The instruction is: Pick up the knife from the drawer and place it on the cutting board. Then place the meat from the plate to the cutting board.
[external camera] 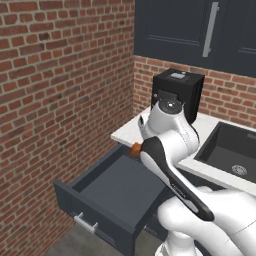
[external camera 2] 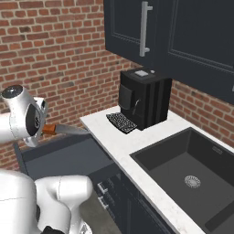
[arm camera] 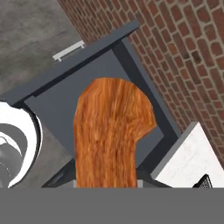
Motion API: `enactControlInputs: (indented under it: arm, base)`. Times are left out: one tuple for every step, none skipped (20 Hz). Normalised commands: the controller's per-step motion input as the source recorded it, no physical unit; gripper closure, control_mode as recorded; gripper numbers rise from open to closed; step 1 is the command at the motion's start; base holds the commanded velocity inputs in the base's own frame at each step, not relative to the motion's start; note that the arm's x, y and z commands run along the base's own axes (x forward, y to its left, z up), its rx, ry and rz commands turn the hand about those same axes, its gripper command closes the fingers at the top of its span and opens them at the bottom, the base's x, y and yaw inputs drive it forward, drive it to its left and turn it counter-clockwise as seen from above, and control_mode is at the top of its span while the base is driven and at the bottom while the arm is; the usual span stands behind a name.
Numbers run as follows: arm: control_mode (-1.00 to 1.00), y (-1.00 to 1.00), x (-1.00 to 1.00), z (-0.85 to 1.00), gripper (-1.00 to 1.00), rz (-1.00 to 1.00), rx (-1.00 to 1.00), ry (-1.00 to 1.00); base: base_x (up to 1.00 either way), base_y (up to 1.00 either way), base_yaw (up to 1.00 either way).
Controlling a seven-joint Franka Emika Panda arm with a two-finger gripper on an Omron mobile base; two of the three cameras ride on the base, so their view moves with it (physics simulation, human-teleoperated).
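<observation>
Hanging over the open drawer point(external camera: 117, 187), the knife point(external camera 2: 64, 130) shows in the right base view with its orange handle next to the arm's white wrist and its slim silver-grey blade pointing toward the corner of the white surface point(external camera 2: 137, 148). In the left base view just a bit of orange handle point(external camera: 135, 149) peeks out beside the arm, near the surface's front edge. In the hand view the wood-grained orange handle point(arm camera: 111, 131) rises big from the bottom middle, right where the claw's tips would be, so the claw looks closed on the knife, though the tips themselves are hidden behind it.

The drawer is pulled well out below the surface's left end, next to the brick wall point(external camera: 55, 90). Its dark blue-grey inside floor is in plain sight, and the short silver bar handle point(external camera: 86, 223) sits on its front. In the hand view the drawer point(arm camera: 57, 109) lies under the knife, with its bar handle point(arm camera: 68, 50) toward the grey floor point(arm camera: 26, 35).

On the surface a black coffee machine point(external camera 2: 145, 97) stands against the back wall, and a dark sink point(external camera 2: 185, 176) is set in further right. Dark cabinets point(external camera 2: 183, 32) with a long silver handle hang above.
</observation>
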Motion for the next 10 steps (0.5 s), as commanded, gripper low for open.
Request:
enactControlInputs:
  arm:
    - [-1.0,-0.37,0.1,0.09,1.0,0.0,0.0,0.0]
    - [-1.0,-0.21,0.16,0.0,1.0,0.0,0.0,0.01]
    - [-1.0,-0.06,0.17,0.0,1.0,0.0,0.0,0.02]
    - [-1.0,0.0,0.14,0.0,1.0,0.02,0.0,0.0]
    - [-1.0,0.0,0.14,-0.04,1.0,0.04,0.0,0.02]
    - [-1.0,0.0,0.01,0.0,1.0,0.0,0.0,0.0]
    - [-1.0,0.0,0.0,0.0,1.0,0.0,0.0,0.0]
    - [-1.0,0.0,0.0,0.0,1.0,0.0,0.0,0.0]
    - [-1.0,0.0,0.0,0.0,1.0,0.0,0.0,0.0]
    - [-1.0,0.0,0.0,0.0,1.0,0.0,0.0,0.0]
  base:
    - [0.0,0.0,0.0]
    - [0.0,0.0,0.0]
    - [0.0,0.0,0.0]
    - [0.0,0.0,0.0]
    - [0.0,0.0,0.0]
    - [0.0,0.0,0.0]
    - [0.0,0.0,0.0]
    - [0.0,0.0,0.0]
    - [0.0,0.0,0.0]
    - [0.0,0.0,0.0]
